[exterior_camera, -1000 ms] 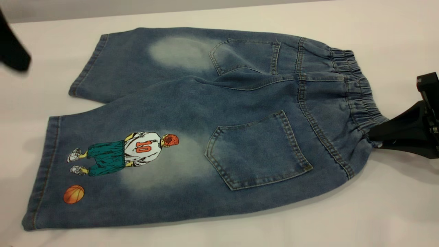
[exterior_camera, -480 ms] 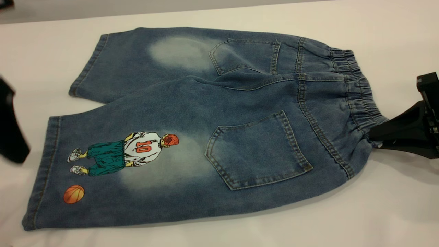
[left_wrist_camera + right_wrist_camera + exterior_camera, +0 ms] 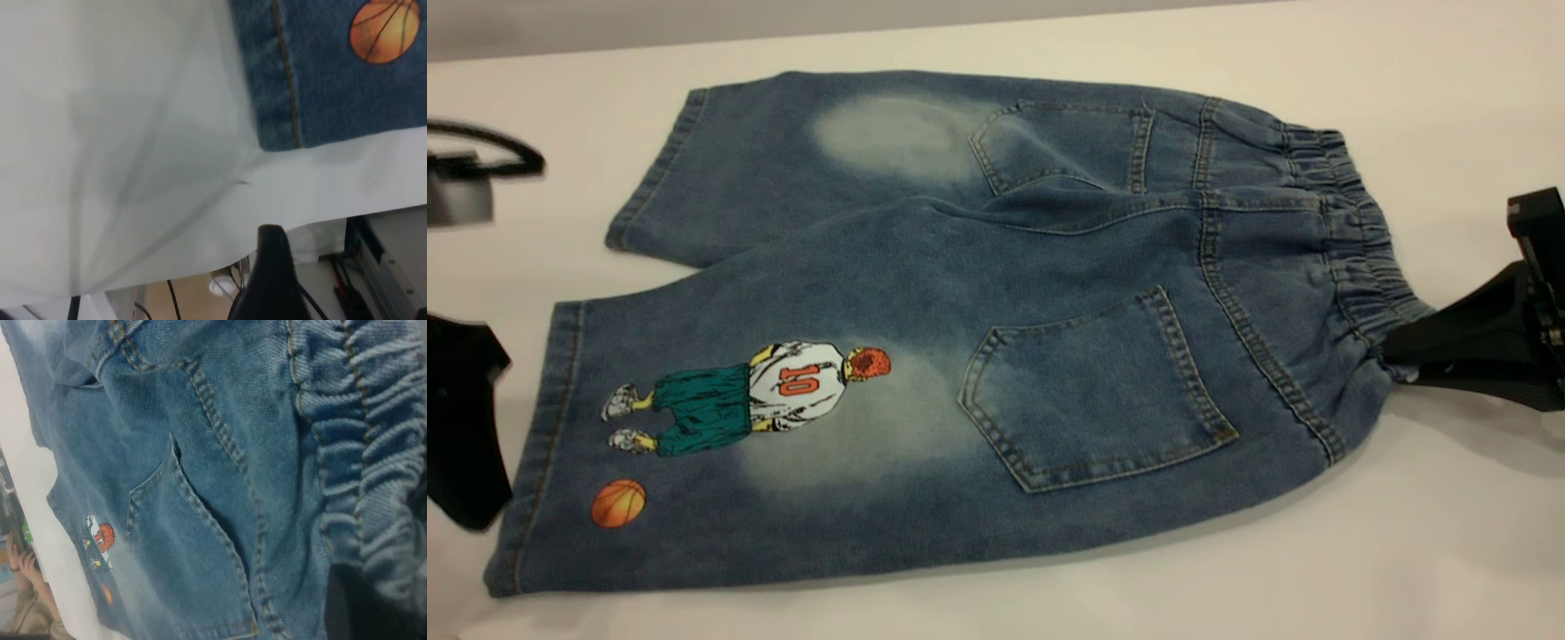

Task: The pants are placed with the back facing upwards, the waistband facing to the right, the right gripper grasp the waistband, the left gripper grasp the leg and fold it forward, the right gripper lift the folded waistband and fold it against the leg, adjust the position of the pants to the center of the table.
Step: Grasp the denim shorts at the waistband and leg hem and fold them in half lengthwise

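White table (image 3: 1405, 551): right gripper (image 3: 1392, 360) jaws clamp waistband (image 3: 1360, 240); left gripper (image 3: 467, 427) beside leg (image 3: 694, 462), jaws unreadable.

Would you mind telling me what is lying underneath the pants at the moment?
The pants lie flat on the table, whose pale cloth shows all around them. The right end effector grips the waistband corner. Whatever lies directly beneath the denim is covered.

Cables (image 3: 170, 297) beneath, person's hand (image 3: 23, 563).
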